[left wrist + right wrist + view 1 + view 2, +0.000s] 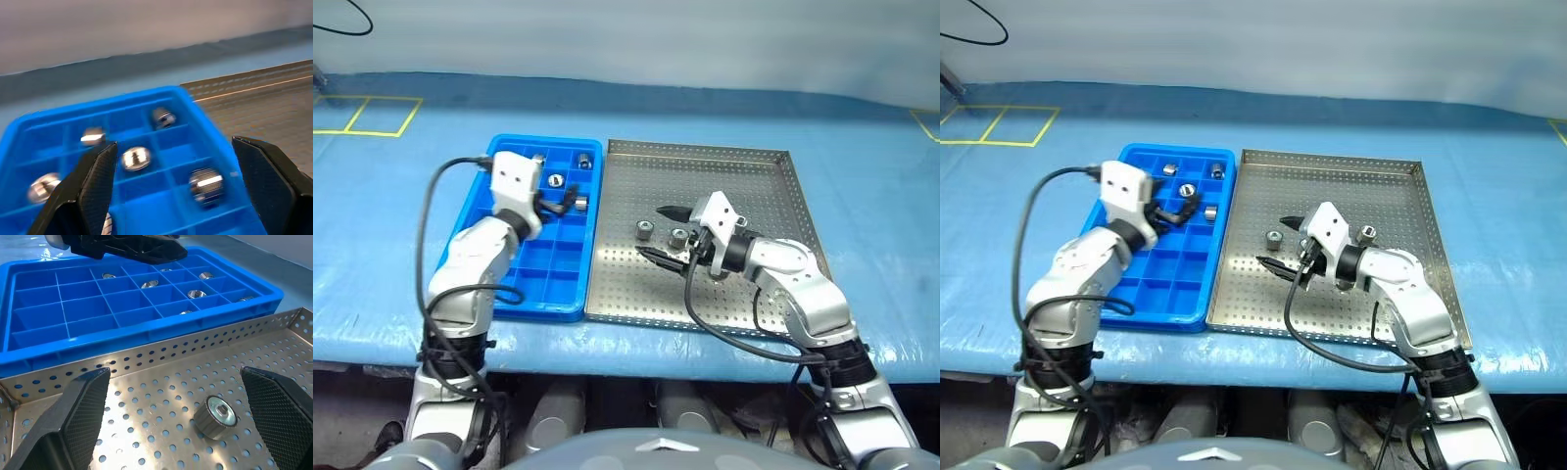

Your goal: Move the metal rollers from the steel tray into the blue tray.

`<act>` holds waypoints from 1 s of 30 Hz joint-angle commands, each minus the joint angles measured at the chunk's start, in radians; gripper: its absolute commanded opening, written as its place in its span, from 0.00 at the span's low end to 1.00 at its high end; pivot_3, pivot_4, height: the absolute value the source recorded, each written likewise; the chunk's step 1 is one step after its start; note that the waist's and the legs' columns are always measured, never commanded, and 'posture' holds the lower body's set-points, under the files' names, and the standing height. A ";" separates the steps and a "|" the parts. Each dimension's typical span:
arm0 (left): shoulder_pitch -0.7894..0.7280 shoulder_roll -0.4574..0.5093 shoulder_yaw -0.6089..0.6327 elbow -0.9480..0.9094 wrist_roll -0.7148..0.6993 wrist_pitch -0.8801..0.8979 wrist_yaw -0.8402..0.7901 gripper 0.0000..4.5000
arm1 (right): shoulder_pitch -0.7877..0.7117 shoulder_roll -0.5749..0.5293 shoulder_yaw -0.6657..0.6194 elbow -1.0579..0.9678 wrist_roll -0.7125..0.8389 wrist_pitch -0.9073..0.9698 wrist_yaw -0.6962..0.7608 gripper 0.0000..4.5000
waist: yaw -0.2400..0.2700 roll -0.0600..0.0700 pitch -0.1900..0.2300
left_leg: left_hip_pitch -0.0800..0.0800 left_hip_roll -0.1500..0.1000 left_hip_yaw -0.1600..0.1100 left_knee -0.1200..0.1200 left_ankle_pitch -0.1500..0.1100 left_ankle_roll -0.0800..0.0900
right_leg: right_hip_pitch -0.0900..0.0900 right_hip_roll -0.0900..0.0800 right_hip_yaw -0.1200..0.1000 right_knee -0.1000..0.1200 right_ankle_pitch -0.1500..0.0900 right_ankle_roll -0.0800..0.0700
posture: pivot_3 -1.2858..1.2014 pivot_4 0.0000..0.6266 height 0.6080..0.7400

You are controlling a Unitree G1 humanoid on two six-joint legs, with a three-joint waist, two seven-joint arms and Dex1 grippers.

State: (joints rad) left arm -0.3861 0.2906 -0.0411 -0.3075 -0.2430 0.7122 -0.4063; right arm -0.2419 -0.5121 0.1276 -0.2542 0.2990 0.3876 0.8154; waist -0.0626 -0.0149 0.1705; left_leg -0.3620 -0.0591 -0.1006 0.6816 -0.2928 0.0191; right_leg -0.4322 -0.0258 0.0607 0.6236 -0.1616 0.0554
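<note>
The blue tray (514, 289) sits on the desk (862, 186), and the steel tray (744, 294) lies right beside it at 3 o'clock. Shiny metal rollers (555, 180) rest in little boxes at the far end of the blue tray, toward 12 o'clock. Two more rollers (645, 231) lie close together near the middle of the steel tray, and the right eye view shows a third one a bit further toward 3 o'clock.

The left gripper (558, 206) hangs over the blue tray with its jaws wide and nothing in them. The right gripper (664, 233) is low over the steel tray. Its jaws are wide too, with one roller lying between them, not squeezed.
</note>
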 commanded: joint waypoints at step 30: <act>-0.160 0.101 -0.231 0.453 0.248 -0.117 -0.182 0.90 | 0.178 -0.065 -0.153 -0.170 0.015 0.067 -0.136 1.00 | -0.240 0.000 0.000 | 0.003 0.001 0.009 0.000 -0.003 0.006 | 0.000 0.002 0.010 0.001 -0.002 0.010 | 0.38 0.24 1.00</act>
State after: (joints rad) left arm -0.5490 0.3782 -0.3080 0.1835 -0.0027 0.5871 -0.5999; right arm -0.0476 -0.5806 -0.0229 -0.4055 0.3006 0.4630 0.6767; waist -0.3025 -0.0144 0.1705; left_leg -0.3592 -0.0578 -0.0913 0.6820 -0.2956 0.0251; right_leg -0.4323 -0.0240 0.0707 0.6246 -0.1640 0.0650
